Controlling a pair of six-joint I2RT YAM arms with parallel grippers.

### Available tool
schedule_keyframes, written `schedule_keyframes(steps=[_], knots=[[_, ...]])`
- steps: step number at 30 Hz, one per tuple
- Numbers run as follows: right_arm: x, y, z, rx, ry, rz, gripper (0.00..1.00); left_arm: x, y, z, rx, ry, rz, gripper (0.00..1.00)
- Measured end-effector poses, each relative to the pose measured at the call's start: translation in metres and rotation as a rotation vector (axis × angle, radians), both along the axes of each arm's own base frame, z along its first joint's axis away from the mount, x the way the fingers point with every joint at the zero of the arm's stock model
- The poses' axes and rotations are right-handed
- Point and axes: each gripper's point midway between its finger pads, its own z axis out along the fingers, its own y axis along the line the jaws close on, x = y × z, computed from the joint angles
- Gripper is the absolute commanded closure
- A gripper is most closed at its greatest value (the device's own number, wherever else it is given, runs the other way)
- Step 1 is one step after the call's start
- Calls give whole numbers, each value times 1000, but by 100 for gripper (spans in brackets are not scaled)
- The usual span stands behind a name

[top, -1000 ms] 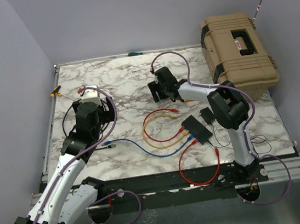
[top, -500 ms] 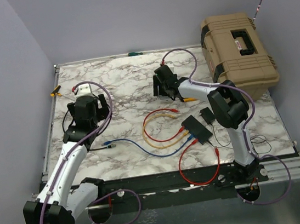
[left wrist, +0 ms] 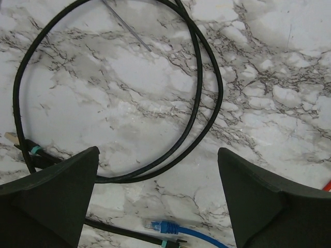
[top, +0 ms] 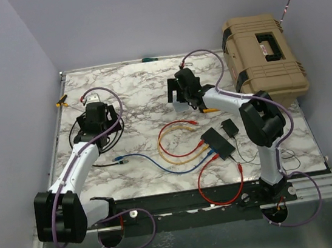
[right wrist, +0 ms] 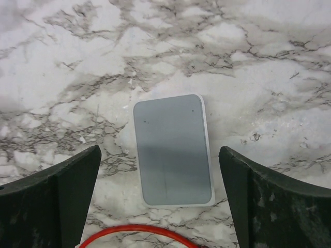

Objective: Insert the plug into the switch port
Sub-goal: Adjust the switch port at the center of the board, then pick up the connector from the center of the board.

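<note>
Grey box (right wrist: 173, 150) lies beneath the right gripper (top: 179, 90), newly spread empty like the left gripper (left wrist: 158, 149), so insertion awaits.

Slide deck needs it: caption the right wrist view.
Open right gripper above a grey rounded box on the marble table, red cable nearby.
</note>
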Motion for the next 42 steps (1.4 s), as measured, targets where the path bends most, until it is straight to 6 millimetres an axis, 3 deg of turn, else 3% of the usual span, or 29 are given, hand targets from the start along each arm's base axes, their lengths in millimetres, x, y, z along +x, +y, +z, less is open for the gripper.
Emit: schedule_keyframes(steps=[6,10,12,17,22,33,35,39,42], knots=[[-2,-3,52,41,-111,20,0,12,-5,-24,-9,95,-14,20],[-3,-6,68,44,-153,26,0,17,-8,-41,-8,152,-38,34],[-2,-9,70,42,-160,25,0,16,-10,-56,-8,205,-53,43],[-4,-11,66,33,-154,27,0,11,-12,-86,-7,317,-77,53],[-4,-12,63,25,-151,29,0,15,-10,-97,-7,357,-85,60],[-4,-13,63,20,-152,33,0,33,-22,-113,-51,415,-144,64],[-4,-13,63,18,-153,35,0,34,-24,-114,-64,417,-154,72],[-5,-13,63,17,-153,35,0,34,-25,-114,-71,418,-166,96],[-5,-13,63,17,-152,36,0,34,-24,-113,-67,421,-172,100]])
